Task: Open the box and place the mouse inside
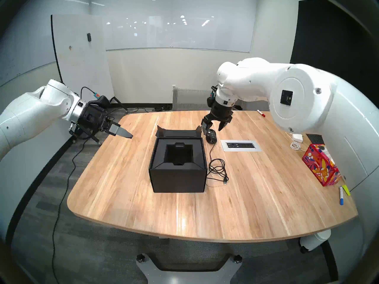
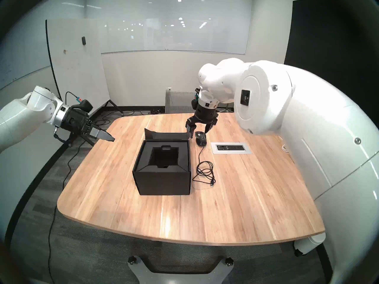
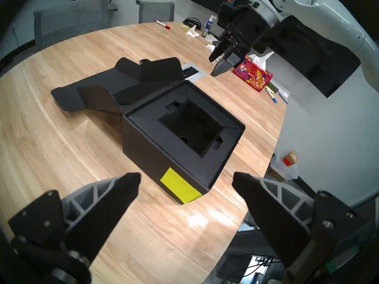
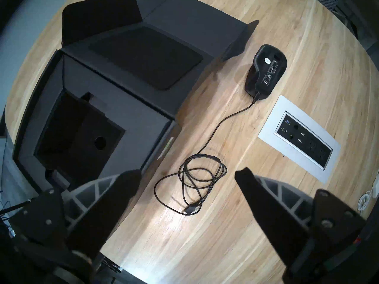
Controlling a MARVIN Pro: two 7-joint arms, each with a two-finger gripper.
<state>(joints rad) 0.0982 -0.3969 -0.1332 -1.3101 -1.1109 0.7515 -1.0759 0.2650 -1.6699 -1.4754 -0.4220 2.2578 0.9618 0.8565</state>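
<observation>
One faint "Kleenex" tissue box [image 1: 320,166]

Left claw [image 1: 123,133] points sideways, spread; right claw [image 1: 215,127] points down, spread.

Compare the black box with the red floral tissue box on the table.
The black box stands mid-table with its flap lid folded back, showing a dark, empty recess; the tissue box sits near the table's right edge with white tissue poking from its top. The black box is plain matte black with a yellow-green note on one side; the tissue box is red with a floral print. The black box looks larger. Both rest on the wooden table, untouched by either end effector.
</observation>
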